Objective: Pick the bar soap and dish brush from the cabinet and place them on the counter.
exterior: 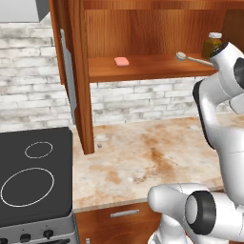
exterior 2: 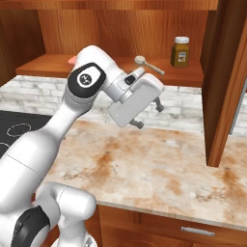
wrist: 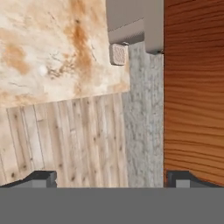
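Observation:
The pink bar soap [exterior: 122, 61] lies flat on the shelf of the open wooden cabinet [exterior: 143, 71], toward its left; in the right base view only its pink edge [exterior 2: 72, 59] peeks out behind my arm. The dish brush [exterior: 181, 56] lies further right on the same shelf, its round head [exterior 2: 140, 60] to the left and its handle running right. My gripper [exterior 2: 147, 114] hangs below the shelf's front edge, over the blotchy beige counter [exterior 2: 144, 164]. It is open and holds nothing. Its dark fingertips [wrist: 41, 178] stand wide apart.
An amber jar [exterior 2: 181, 51] with a white lid stands at the shelf's right end, beside the brush handle. The open cabinet doors [exterior: 78, 86] [exterior 2: 224, 82] hang down on both sides toward the counter. A black stovetop [exterior: 33, 176] adjoins the counter on the left. A brick wall [exterior: 143, 102] is behind.

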Controlling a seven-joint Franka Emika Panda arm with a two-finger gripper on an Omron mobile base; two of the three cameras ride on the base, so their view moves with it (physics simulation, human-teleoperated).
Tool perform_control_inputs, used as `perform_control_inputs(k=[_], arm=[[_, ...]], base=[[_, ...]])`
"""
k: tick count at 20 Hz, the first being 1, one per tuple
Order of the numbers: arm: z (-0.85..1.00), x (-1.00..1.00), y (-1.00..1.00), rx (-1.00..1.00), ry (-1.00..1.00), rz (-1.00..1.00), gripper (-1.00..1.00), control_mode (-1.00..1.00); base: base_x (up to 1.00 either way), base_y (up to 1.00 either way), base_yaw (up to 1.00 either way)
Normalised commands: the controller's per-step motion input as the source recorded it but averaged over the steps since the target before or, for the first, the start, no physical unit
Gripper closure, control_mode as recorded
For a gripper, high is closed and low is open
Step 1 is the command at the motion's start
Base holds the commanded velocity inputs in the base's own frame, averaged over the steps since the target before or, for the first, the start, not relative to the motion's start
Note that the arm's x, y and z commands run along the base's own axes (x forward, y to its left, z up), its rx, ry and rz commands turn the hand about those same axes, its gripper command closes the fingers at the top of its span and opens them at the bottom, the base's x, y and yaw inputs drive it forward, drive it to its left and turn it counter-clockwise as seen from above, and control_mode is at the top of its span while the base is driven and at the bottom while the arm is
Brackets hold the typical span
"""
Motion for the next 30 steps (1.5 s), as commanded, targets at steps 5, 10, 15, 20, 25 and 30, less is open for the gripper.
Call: perform_control_inputs(k=[5, 10, 15, 20, 25, 30], arm=[[-0.15, 0.21, 0.03, 0.12, 0.06, 0.17, -1.0, -1.0], [0.0, 0.08, 0.22, 0.19, 0.12, 0.09, -1.0, -1.0], [-0.03, 0.01, 0.16, 0.24, 0.08, 0.06, -1.0, -1.0], [-0.05, 0.03, 0.07, 0.25, 0.1, 0.06, -1.0, -1.0], [-0.06, 0.02, 0.15, 0.25, 0.09, 0.07, -1.0, -1.0], [-0.12, 0.03, 0.1, 0.23, -0.11, 0.0, -1.0, -1.0]], base=[[0.0, 0.0, 0.0], [0.0, 0.0, 0.0], [0.0, 0.0, 0.0], [0.0, 0.0, 0.0], [0.0, 0.0, 0.0], [0.0, 0.0, 0.0]])
